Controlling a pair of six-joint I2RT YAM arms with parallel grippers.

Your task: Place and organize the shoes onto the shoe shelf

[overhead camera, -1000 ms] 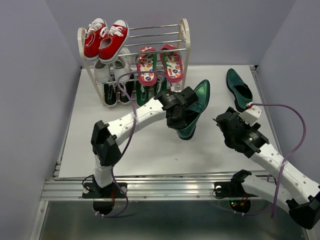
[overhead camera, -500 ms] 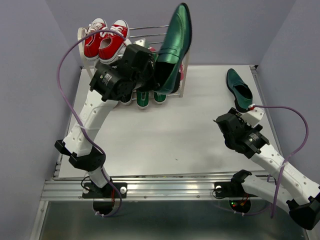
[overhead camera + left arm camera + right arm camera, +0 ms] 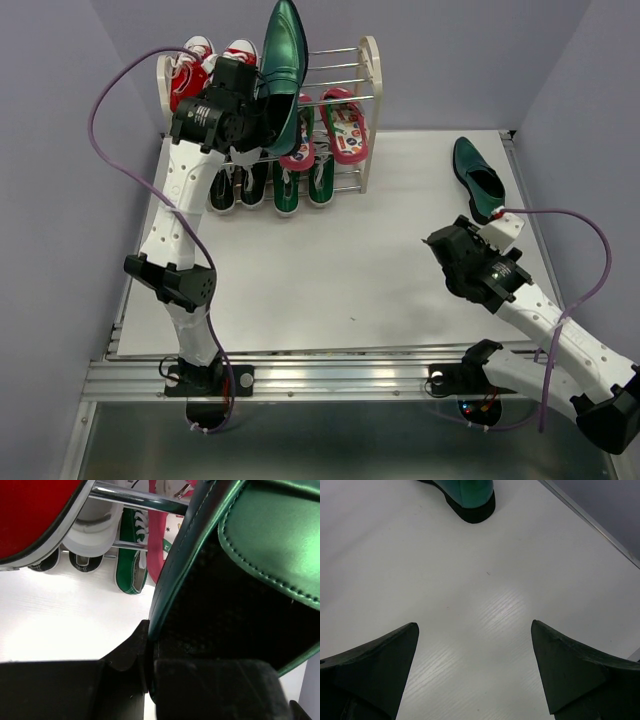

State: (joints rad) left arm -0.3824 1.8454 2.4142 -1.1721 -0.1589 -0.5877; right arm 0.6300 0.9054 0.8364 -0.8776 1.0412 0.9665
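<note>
My left gripper (image 3: 258, 122) is shut on the side wall of a glossy dark green loafer (image 3: 281, 68) and holds it toe-up over the top tier of the shoe shelf (image 3: 371, 95). In the left wrist view the jaws (image 3: 150, 652) pinch the loafer's edge (image 3: 260, 575). The second loafer (image 3: 478, 180) lies on the table at the right. Pink-red flip-flops (image 3: 343, 125) sit on the middle tier, one partly hidden. Green sneakers (image 3: 286, 190) stand on the bottom tier, also in the left wrist view (image 3: 129, 562). My right gripper (image 3: 450, 255) is open and empty, over the table (image 3: 475, 650), just short of the second loafer's heel (image 3: 470, 495).
Red sneakers (image 3: 190, 75) take the left of the top tier, close beside the held loafer; a red upper shows in the left wrist view (image 3: 35, 515). White sneakers (image 3: 92, 530) and black sneakers (image 3: 47, 562) fill the shelf's left side. Purple walls stand close on both sides.
My left arm lifted the loafer off the table, swung it up to the shelf, then shifted it left towards the red sneakers. The right arm has barely moved.
</note>
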